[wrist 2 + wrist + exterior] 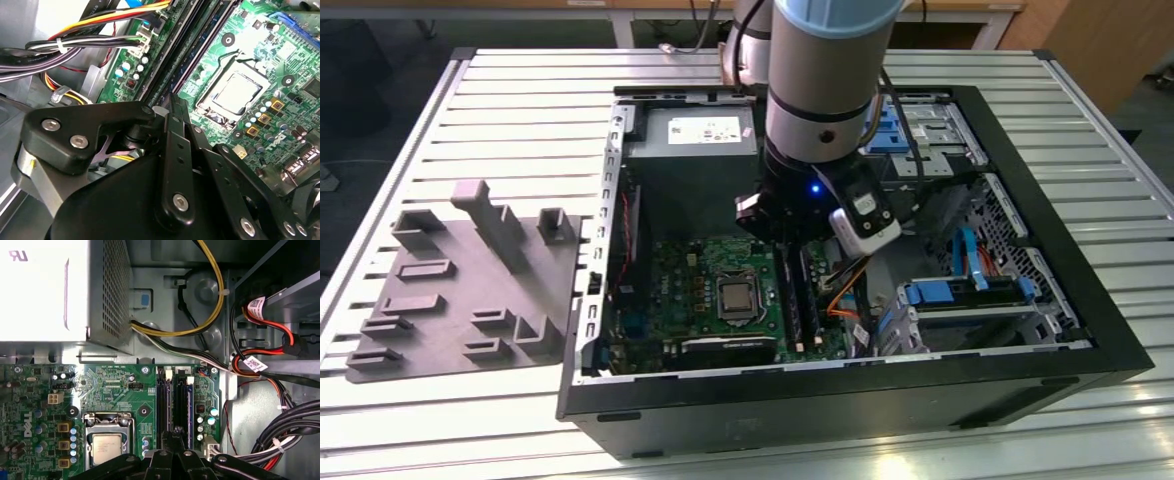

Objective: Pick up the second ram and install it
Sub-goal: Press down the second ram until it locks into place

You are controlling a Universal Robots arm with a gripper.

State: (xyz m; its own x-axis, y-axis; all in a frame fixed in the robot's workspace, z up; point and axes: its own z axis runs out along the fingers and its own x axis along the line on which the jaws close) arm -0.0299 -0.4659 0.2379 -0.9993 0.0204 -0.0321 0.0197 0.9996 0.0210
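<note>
Tool point(175, 432) first: it is hanging low inside the open case point(1067, 330), just above the slots point(175, 400) of the motherboard point(720, 295). It is closed, but I cannot tell if it is gripping something. After that, the table point(520, 110) is carrying the case and a grey plate point(460, 280) at the exterior view's left. Two rams are sitting in slots beside the CPU point(106, 447).

Pincer point(175, 452) poised over motherboard's point(115, 390) memory slots point(175, 400).
</note>
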